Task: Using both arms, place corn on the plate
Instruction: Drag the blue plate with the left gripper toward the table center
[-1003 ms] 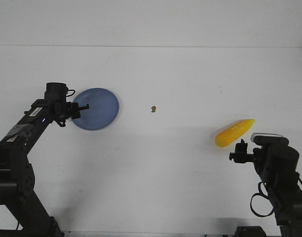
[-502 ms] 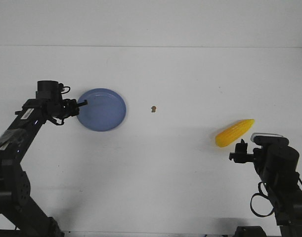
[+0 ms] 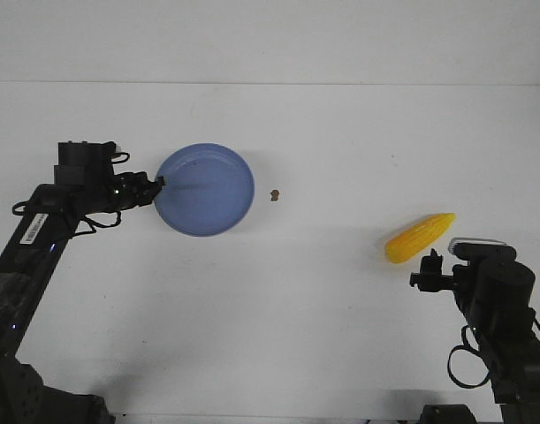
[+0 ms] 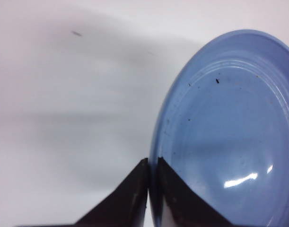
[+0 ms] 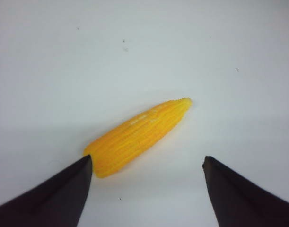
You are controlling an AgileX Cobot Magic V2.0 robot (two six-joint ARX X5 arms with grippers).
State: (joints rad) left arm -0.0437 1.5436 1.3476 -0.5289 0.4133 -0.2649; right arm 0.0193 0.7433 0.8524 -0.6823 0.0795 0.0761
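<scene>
The blue plate (image 3: 205, 190) is left of the table's middle, and my left gripper (image 3: 156, 185) is shut on its left rim. In the left wrist view the two black jaws pinch the plate's rim (image 4: 159, 142) near my left gripper (image 4: 152, 163). The yellow corn (image 3: 419, 237) lies on the table at the right, tapered end pointing up-right. My right gripper (image 3: 431, 259) is open just in front of it; in the right wrist view the corn (image 5: 137, 136) lies just beyond and between the spread jaws of my right gripper (image 5: 147, 163), thick end by one fingertip (image 5: 86, 163).
A small brown speck (image 3: 275, 195) lies on the white table (image 3: 323, 309) just right of the plate. The table's far edge meets a white wall across the back.
My left gripper has carried the plate to the right, towards the table's middle; the plate now shows larger and rounder. The right arm and corn have not moved.
</scene>
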